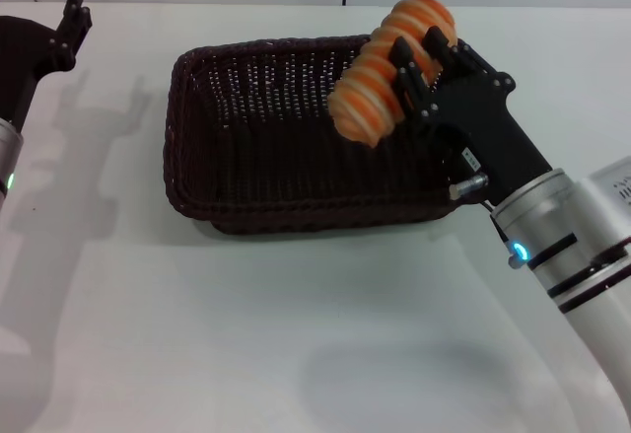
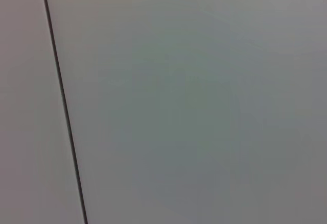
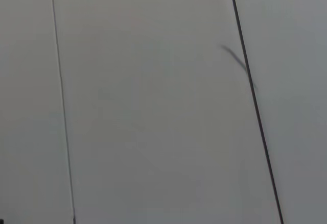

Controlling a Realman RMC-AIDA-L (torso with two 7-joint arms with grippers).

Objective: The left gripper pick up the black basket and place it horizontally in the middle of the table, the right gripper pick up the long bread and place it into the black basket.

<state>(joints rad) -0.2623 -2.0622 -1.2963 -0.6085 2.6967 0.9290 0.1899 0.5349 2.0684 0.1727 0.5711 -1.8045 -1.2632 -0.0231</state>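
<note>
At the far left edge the left gripper (image 1: 74, 9) hangs well apart from the black basket (image 1: 266, 147); it is open. The basket lies lengthwise mid-tabletop (image 1: 296, 334), with bare white surface all round. Over its right end, the right gripper (image 1: 419, 68) clasps the long bread (image 1: 380, 73), raised above the rim.

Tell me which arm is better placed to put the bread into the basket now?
Right. The right gripper holds the long bread above the black basket; the left gripper is off at the table's far left.
</note>
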